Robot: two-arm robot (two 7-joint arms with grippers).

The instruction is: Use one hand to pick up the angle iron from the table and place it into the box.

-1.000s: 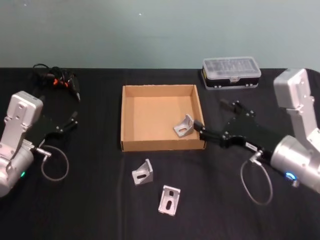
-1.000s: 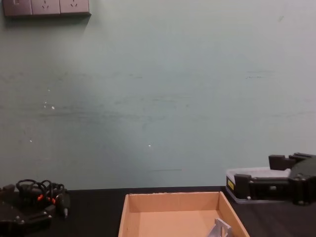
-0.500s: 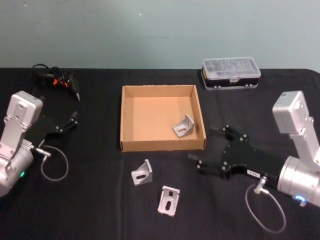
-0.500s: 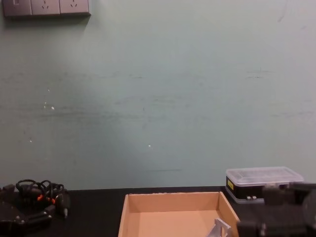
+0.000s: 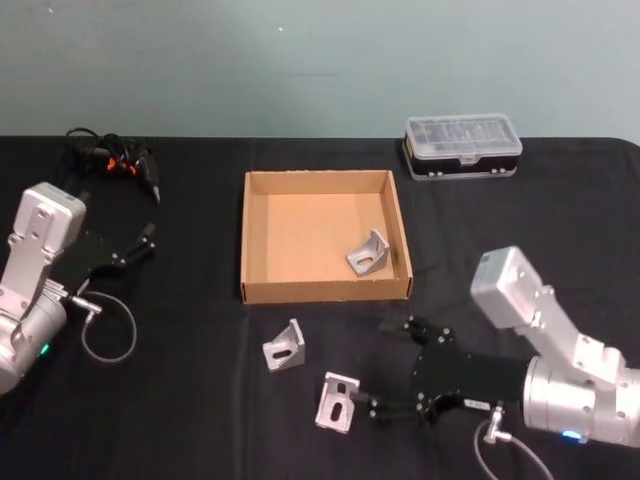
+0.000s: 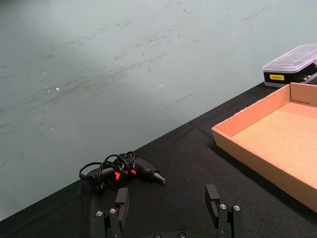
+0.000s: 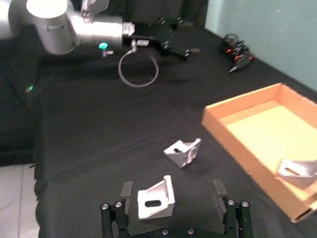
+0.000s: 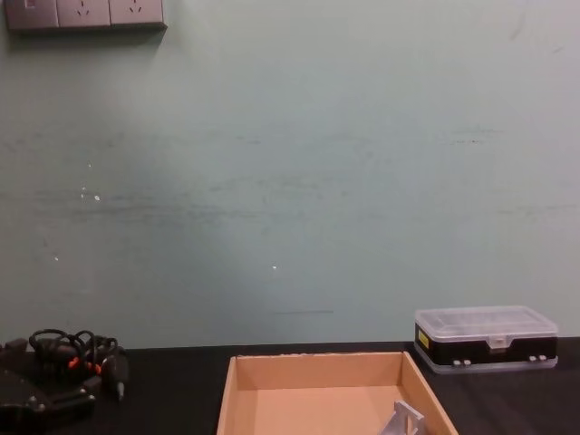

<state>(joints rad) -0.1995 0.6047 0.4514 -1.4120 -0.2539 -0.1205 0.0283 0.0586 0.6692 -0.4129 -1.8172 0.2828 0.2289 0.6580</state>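
The tan box [image 5: 320, 290] sits mid-table with one angle iron [image 5: 368, 252] lying in its right corner. Two more angle irons rest on the black table [image 5: 180, 410] in front of the box: one [image 5: 285, 346] to the left, another [image 5: 338, 401] closer to me. My right gripper [image 5: 392, 368] hovers low and open just right of that nearer iron. In the right wrist view the iron [image 7: 156, 198] lies ahead of the open right gripper [image 7: 172, 191], nearer one of its fingers. My left gripper [image 5: 140, 240] rests open at the far left.
A clear-lidded black plastic case [image 5: 463, 145] stands at the back right. A bundle of black cables with orange clips [image 5: 110, 158] lies at the back left, beyond the left gripper. From the chest, the box [image 8: 308, 399] shows in front of a pale green wall.
My right gripper has drawn back from the box's right wall, leaving an angle iron inside, and swung down toward me to the nearest iron on the table. The left arm has not moved.
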